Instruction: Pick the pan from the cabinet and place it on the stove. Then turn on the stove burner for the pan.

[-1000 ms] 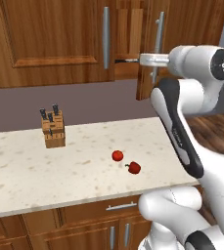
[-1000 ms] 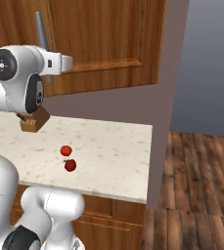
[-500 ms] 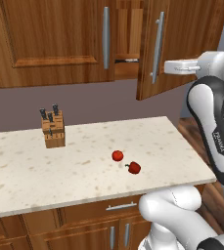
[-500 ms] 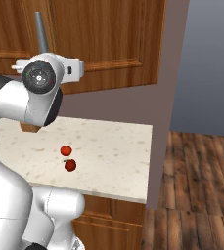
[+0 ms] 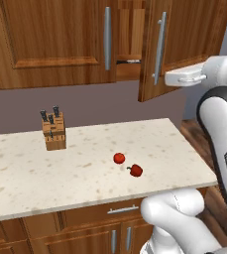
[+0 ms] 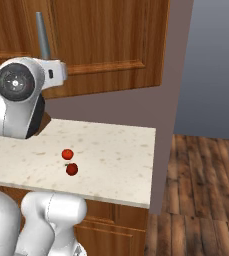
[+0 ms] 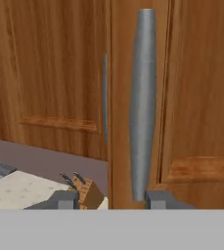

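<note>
pan [image 5: 128,61]: a dark sliver is seen in the gap of the half-open cabinet [image 5: 60,39], top middle | handling: judged stiff and a bit heavy, best grabbed by its long thin handle | claw [image 7: 106,197]: partly open, nothing is held, door handle [image 7: 143,102] is seen just above the tips

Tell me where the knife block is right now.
The knife block stands on the left part of the counter in the left base view, near the wall, left of the two red vegetables.
</note>
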Robot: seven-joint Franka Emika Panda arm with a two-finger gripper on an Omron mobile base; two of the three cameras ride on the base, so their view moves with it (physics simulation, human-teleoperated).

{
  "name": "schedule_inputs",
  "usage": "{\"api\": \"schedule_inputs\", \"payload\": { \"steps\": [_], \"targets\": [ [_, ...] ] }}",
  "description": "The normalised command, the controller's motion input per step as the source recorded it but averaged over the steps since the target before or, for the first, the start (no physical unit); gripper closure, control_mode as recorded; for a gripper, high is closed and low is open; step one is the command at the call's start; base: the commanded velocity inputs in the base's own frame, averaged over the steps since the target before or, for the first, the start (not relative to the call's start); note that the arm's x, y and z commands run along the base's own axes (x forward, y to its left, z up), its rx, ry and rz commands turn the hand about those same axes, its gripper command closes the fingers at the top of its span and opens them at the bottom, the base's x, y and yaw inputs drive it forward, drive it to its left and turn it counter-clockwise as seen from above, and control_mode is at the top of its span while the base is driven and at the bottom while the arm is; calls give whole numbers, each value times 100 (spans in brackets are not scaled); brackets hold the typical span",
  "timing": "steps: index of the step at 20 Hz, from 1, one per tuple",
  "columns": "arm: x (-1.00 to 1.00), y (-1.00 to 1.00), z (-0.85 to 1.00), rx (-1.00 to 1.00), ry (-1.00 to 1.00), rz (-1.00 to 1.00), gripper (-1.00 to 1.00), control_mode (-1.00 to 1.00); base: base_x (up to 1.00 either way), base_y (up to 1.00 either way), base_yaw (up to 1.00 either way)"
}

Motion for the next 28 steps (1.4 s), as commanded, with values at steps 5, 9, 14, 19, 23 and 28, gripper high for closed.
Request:
{"api": "schedule_inputs", "payload": {
  "steps": [5, 9, 14, 19, 23, 28],
  "targets": [
    [-41, 90, 15, -14, 10, 0, -100, -100, 0, 0, 0],
    [-14, 98, 4, -20, 8, -2, -100, -100, 0, 0, 0],
    [25, 90, -8, -27, 10, -9, -100, -100, 0, 0, 0],
    [14, 37, -25, -26, 3, -8, -100, -100, 0, 0, 0],
    [22, 0, -24, -15, 0, 0, -100, -100, 0, 0, 0],
    [52, -1, -9, -7, 0, 2, -100, -100, 0, 0, 0]
  ]
}}
